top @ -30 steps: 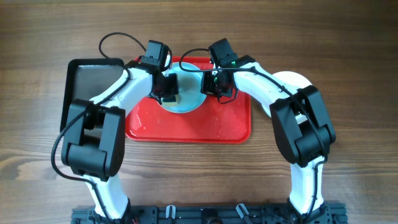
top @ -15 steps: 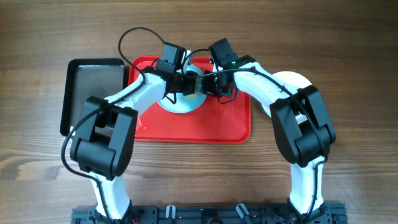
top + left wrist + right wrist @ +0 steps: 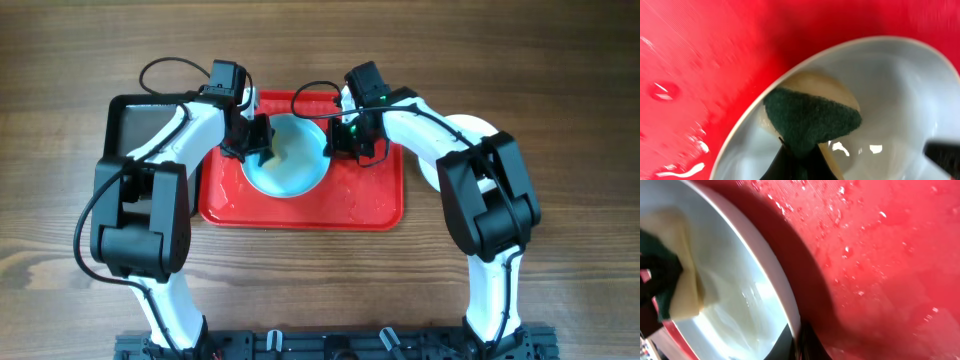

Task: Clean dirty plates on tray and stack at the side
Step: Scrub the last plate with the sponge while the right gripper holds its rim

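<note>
A pale aqua plate is held tilted over the wet red tray. My right gripper is shut on its right rim, which runs between the jaws in the right wrist view. My left gripper is shut on a green and yellow sponge and presses it on the plate's inner face. The sponge also shows in the right wrist view. A white plate lies on the table to the right, partly hidden under the right arm.
A narrow black tray lies left of the red tray, partly under the left arm. Water drops lie on the red tray. Bare wooden table lies in front of the tray.
The plate has tipped up so its inner face shows wider from above. My left gripper has moved left with the sponge, to the plate's left side. The right gripper has kept its hold.
</note>
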Robot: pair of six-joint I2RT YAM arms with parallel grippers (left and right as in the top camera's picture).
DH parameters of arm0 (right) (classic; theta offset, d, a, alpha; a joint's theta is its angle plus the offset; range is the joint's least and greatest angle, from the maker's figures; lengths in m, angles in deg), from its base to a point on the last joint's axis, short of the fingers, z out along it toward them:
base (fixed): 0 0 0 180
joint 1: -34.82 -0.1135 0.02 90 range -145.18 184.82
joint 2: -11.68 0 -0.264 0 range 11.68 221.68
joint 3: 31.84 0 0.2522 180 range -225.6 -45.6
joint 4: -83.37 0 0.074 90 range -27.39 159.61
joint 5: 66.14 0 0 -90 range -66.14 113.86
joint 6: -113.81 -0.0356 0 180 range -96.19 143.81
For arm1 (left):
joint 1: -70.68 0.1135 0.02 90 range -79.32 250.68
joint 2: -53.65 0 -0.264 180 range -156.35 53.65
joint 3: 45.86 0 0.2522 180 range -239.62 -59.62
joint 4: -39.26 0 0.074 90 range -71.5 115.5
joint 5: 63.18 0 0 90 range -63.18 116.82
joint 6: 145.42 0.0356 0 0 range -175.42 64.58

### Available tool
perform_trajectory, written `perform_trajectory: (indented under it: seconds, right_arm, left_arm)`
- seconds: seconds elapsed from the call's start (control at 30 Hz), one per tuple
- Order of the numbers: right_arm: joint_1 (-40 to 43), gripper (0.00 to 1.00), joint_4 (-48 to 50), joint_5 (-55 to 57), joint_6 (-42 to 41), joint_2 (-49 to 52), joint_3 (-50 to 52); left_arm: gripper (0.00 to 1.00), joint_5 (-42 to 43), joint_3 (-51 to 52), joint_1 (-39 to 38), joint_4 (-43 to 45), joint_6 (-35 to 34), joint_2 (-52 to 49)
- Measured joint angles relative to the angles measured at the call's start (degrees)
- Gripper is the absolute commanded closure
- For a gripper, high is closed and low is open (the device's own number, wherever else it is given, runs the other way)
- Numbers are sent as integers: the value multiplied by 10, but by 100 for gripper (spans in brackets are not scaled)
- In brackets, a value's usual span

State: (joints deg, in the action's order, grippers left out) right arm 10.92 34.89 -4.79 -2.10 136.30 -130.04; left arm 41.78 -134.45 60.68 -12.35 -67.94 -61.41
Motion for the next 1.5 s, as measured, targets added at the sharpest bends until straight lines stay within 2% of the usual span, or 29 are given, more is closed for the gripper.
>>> perform_trajectory:
  seconds: [0.17,0.3,0.4,0.5,0.63,0.83,0.97,1.03,1.1,1.23,1.3,1.37,1.5]
  right_arm:
    - [2,96,-7,-3,23,0,0]
    - [2,96,-7,-2,29,0,0]
    - [9,96,-6,0,29,0,0]
    - [10,96,-5,0,29,0,0]
    - [9,96,2,2,26,0,0]
    - [9,96,2,2,22,0,0]
    - [9,96,1,2,22,0,0]
    - [9,96,1,2,22,0,0]
    - [9,96,0,2,22,0,0]
    - [9,96,0,2,22,0,0]
    - [9,96,-1,2,22,0,0]
    - [9,96,-1,2,22,0,0]
    - [9,96,-1,3,22,0,0]
  left_arm:
    - [96,45,-1,-22,-83,77,0]
    - [96,56,6,-76,-67,106,0]
    - [96,69,15,-92,2,76,0]
    - [96,70,21,-98,74,11,-4]
    - [96,-11,13,-109,89,-69,-4]
    - [96,-253,-28,-113,-27,-121,-6]
    - [96,-288,-34,-112,-82,-117,-9]
    - [96,-252,-37,-111,-95,-82,-9]
    - [96,-177,-40,-102,-108,-16,-9]
    - [96,59,-34,-94,-114,128,-15]
    - [96,123,-30,-97,-89,161,-22]
    - [96,151,-28,-98,-59,172,-25]
    - [96,150,-19,-100,29,148,-29]
